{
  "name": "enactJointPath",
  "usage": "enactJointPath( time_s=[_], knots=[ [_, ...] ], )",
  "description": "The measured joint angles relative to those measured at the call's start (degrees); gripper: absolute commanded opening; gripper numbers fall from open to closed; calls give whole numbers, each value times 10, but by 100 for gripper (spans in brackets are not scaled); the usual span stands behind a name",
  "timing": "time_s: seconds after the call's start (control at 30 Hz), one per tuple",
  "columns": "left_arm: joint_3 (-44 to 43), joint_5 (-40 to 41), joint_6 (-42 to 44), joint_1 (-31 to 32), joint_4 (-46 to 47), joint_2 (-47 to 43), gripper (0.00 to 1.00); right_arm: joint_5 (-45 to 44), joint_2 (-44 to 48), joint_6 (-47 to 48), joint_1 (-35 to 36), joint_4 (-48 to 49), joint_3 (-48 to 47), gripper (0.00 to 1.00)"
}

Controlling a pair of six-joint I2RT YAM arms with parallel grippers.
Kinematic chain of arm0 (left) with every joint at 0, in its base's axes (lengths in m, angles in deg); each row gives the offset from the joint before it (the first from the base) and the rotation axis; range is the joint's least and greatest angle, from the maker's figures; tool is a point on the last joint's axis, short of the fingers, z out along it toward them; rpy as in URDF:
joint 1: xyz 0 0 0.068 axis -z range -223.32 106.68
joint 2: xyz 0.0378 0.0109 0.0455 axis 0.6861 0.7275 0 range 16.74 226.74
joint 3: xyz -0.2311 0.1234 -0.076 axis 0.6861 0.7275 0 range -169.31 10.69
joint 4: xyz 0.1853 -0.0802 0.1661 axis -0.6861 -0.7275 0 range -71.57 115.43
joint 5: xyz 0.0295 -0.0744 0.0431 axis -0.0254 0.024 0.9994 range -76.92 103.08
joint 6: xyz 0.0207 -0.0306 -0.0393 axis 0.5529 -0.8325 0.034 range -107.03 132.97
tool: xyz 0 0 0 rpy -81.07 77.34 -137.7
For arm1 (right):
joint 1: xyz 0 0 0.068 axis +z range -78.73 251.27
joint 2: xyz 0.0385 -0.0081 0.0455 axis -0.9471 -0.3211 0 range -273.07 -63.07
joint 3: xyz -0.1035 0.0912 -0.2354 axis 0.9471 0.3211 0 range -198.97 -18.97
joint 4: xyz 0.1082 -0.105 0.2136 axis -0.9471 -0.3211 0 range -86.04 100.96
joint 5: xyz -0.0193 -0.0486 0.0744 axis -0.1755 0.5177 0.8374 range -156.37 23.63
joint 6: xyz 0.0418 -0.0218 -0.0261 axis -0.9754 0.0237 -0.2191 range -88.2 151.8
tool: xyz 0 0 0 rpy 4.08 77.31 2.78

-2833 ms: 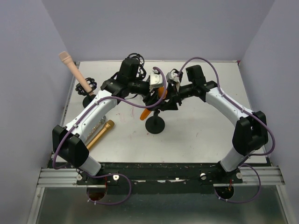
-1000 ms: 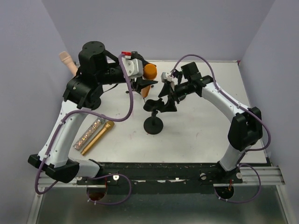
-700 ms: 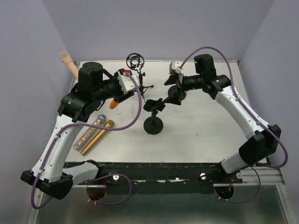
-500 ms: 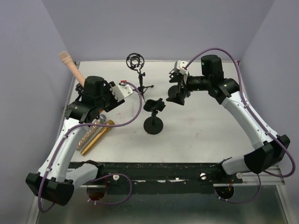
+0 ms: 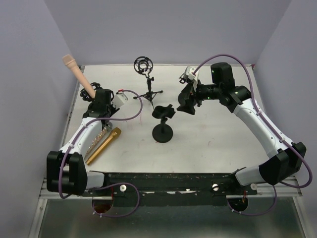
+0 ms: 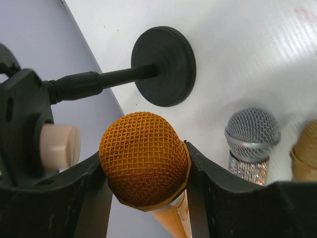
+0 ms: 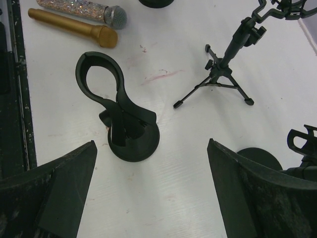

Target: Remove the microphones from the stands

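Light fell softly and evenly from above on the white tabletop (image 5: 213,139); in the top view the shadows beneath the arms were faint and close; the lavender walls were evenly lit; in the left wrist view the orange mesh-headed microphone (image 6: 143,158) was crisp, the silver mesh-headed glitter microphone (image 6: 251,134) beside it slightly blurred, and the tabletop's upper right corner nearly washed out; in the right wrist view the black clip-topped stand (image 7: 124,119) cast a pale shadow; the right jaws at the bottom corners were dark and soft.
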State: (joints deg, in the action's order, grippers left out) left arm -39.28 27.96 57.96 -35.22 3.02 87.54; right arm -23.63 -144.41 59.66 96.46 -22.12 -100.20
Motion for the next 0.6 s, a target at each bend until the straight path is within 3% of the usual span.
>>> enactJointPath(
  time_s=[0.1, 0.3, 0.5, 0.6],
  knots=[
    [0, 20, -7, -12, 47, 51, 0, -1, 0, 0, 0, 0, 0, 100],
    [-26, 26, -51, -31, 54, 124, 0, -13, 6, -5, 0, 0, 8, 100],
    [-48, 20, -90, -33, 35, 148, 35, -20, 12, -9, 0, 0, 14, 100],
    [-62, 7, -109, -37, 14, 163, 40, -22, 13, -9, 0, 0, 17, 100]
  ],
)
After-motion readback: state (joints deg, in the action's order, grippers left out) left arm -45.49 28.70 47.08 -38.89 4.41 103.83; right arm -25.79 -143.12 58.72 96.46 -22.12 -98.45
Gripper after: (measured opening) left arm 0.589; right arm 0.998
